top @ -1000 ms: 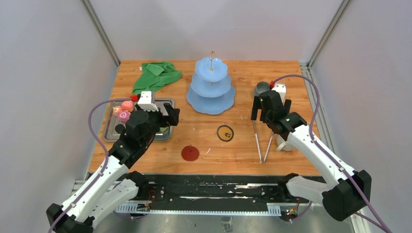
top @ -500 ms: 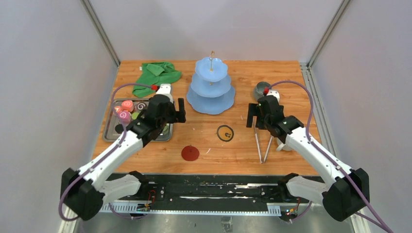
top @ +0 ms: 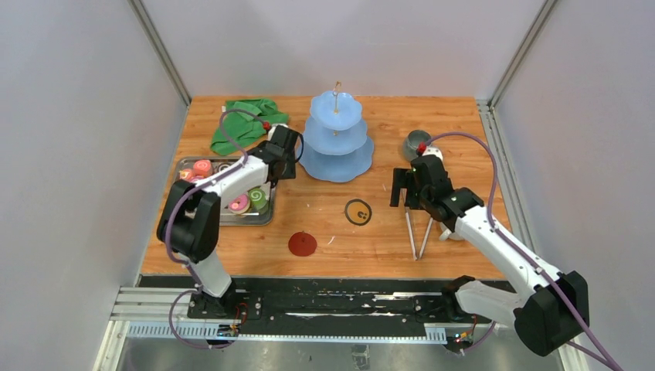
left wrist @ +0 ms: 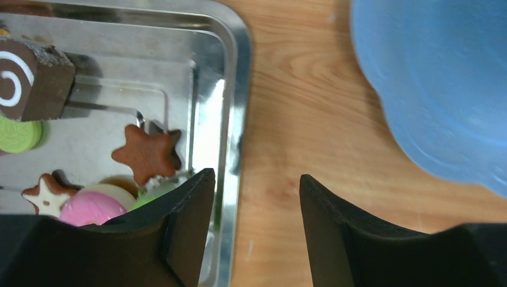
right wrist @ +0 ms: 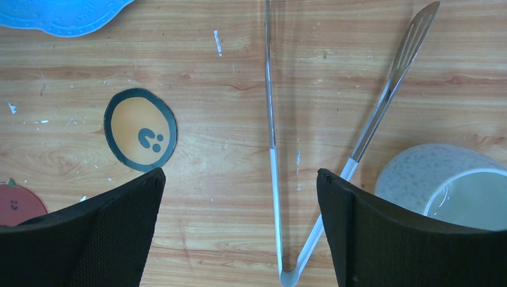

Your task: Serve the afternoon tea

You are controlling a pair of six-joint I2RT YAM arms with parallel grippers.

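- Roughly: left gripper [left wrist: 251, 179] about half open, jaws apart with nothing between, over tray [left wrist: 234, 107] right rim at lower centre of wrist view, stand [left wrist: 442, 89] at upper right. Looks on the move, jaws closing.
- Sweets [top: 239, 203] kept in tray, left of top view, star [left wrist: 146, 152] and roll [left wrist: 33, 78] among them; none seen on stand.
- Right gripper [right wrist: 239, 179] wide, empty, above tongs [right wrist: 272, 107] at frame centre, probably lined up to grab them.
- White mug [right wrist: 442, 185] lower right, beside tongs; grey mug [top: 415, 141] upper right of top view, not served.
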